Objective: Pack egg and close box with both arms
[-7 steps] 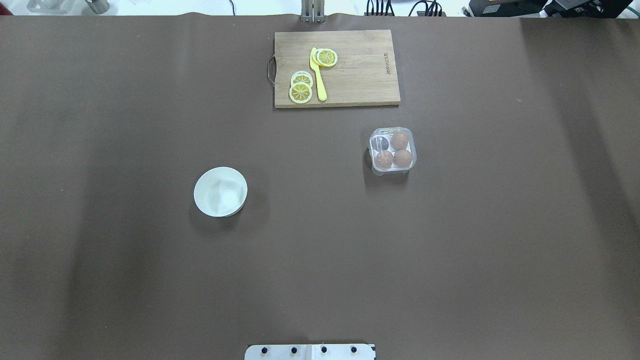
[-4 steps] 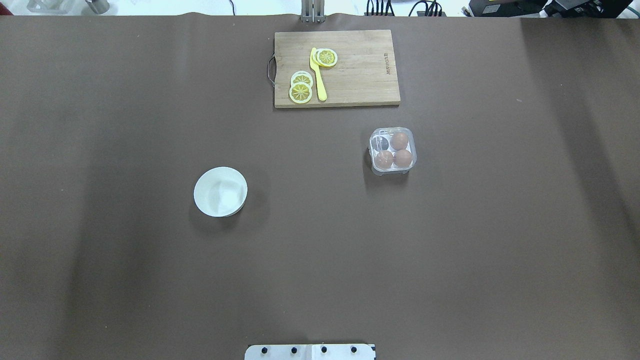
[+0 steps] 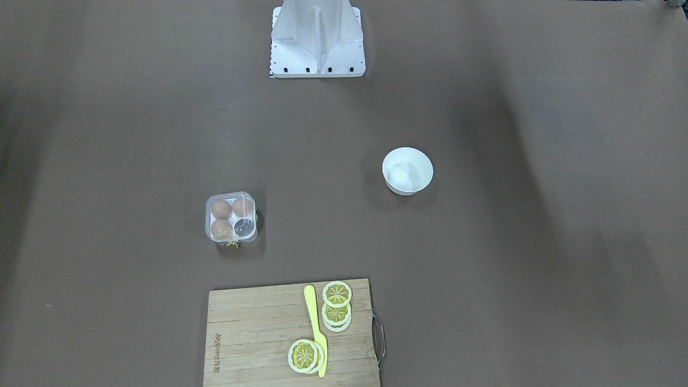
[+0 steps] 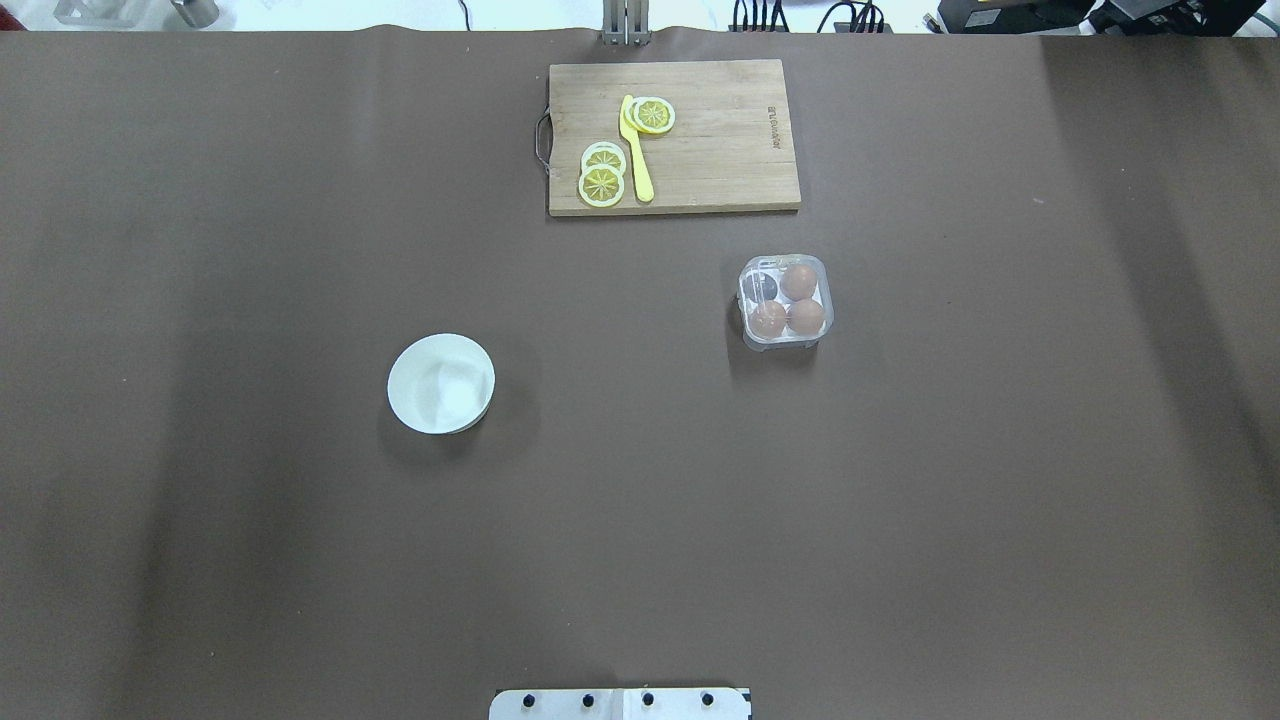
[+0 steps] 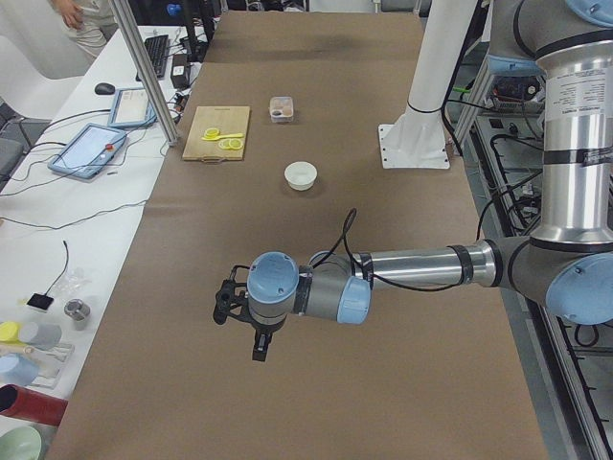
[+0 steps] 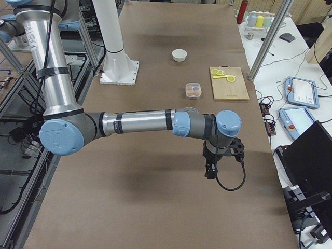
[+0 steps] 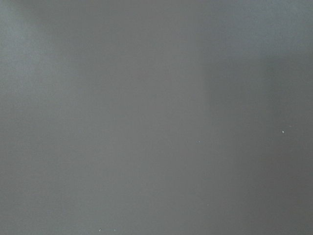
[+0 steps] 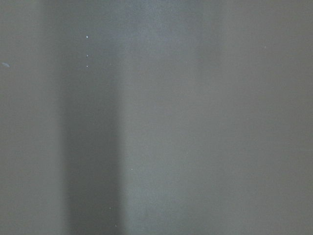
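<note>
The brown worktop (image 4: 900, 500) carries both arms (image 5: 421, 268) stretched low over its bare ends. The left pincer (image 5: 257, 345) and right pincer (image 6: 210, 170) point down, too side-on to tell whether their fingers are apart or together. A wooden cutting board (image 4: 720, 130) with lemon slices (image 4: 601, 186) lies at the far edge and a white bowl (image 4: 441, 383) left of centre, while the box (image 4: 782, 343) near the board's right corner holds three eggs including the egg (image 4: 798, 282), its far-left cup empty.
</note>
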